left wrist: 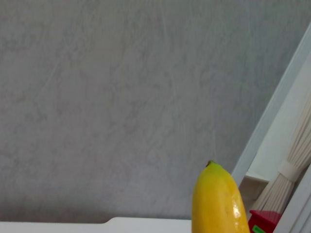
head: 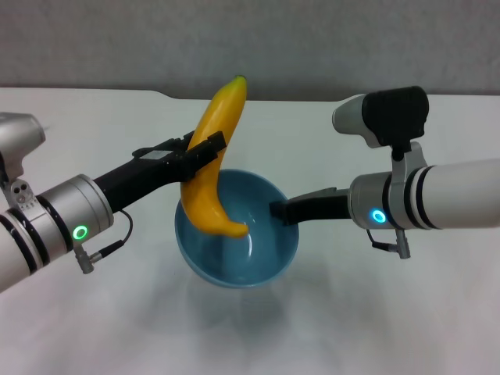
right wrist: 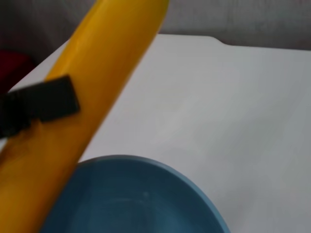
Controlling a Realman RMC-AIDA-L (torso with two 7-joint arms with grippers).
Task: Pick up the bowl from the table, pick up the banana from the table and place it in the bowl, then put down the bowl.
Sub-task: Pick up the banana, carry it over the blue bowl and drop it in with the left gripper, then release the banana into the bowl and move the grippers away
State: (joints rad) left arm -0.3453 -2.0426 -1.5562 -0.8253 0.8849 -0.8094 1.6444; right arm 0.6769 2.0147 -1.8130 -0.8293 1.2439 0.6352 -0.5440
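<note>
My left gripper (head: 205,150) is shut on the yellow banana (head: 215,156) at its middle and holds it nearly upright, the lower end dipping inside the light blue bowl (head: 258,258). The banana's top shows in the left wrist view (left wrist: 216,204) and its body in the right wrist view (right wrist: 92,97), with a black finger (right wrist: 48,102) across it. My right gripper (head: 278,210) is shut on the bowl's right rim and holds the bowl above the white table (head: 391,312). The bowl's inside fills the bottom of the right wrist view (right wrist: 131,199).
A grey wall (head: 156,39) stands behind the table's far edge, which has a shallow cut-out (head: 180,97). A red object (left wrist: 262,221) and a pale curtain (left wrist: 291,174) show off to the side in the left wrist view.
</note>
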